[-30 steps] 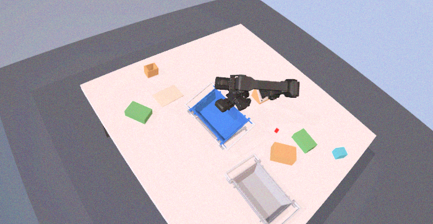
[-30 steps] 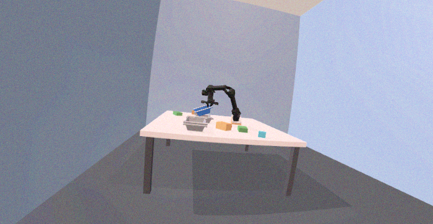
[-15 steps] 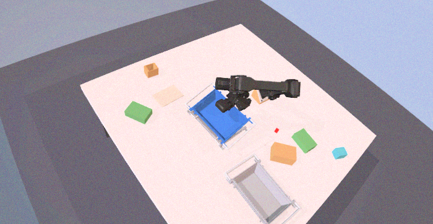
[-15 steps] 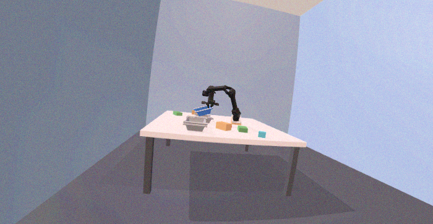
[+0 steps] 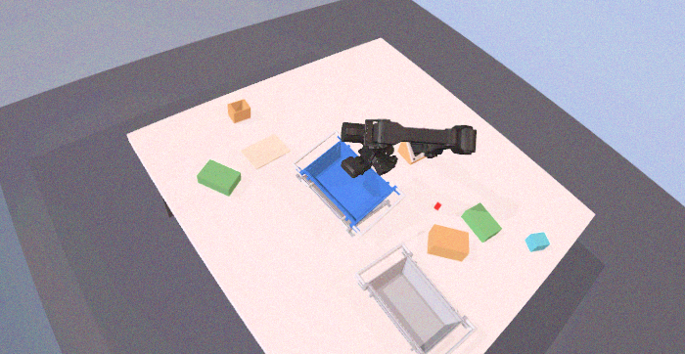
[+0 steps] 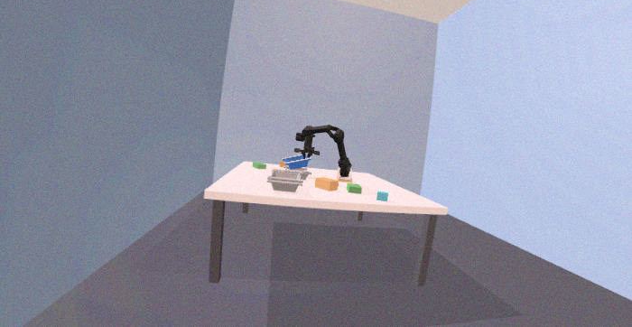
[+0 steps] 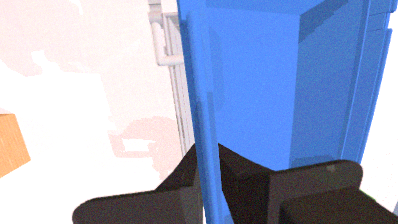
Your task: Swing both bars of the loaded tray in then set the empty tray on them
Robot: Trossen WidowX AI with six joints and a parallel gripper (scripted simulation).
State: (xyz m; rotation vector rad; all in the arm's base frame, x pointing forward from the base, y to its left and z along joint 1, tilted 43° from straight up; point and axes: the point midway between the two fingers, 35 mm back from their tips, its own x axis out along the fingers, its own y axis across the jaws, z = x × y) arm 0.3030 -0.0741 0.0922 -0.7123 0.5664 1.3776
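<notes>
The blue empty tray (image 5: 352, 189) (image 6: 298, 163) (image 7: 255, 75) hangs tilted just above the loaded grey tray (image 5: 351, 232) (image 7: 181, 95), covering most of it. My gripper (image 5: 370, 165) (image 6: 307, 156) (image 7: 204, 147) is shut on the blue tray's long side wall, one finger inside and one outside. The blue tray's white wires stick out past its ends. In the wrist view a wire bar (image 7: 159, 42) of the grey tray turns in across its top at one corner. Its other bar is mostly hidden, and its blocks are hidden. I cannot tell whether the two trays touch.
Another grey tray (image 5: 416, 301) (image 6: 285, 186) stands toward the front. An orange block (image 5: 448, 243), a green block (image 5: 481, 222), a cyan block (image 5: 537, 242) and a small red block (image 5: 437, 206) lie nearby. Another green block (image 5: 218, 177), a beige sheet (image 5: 265, 152) and an orange box (image 5: 239, 111) lie beyond.
</notes>
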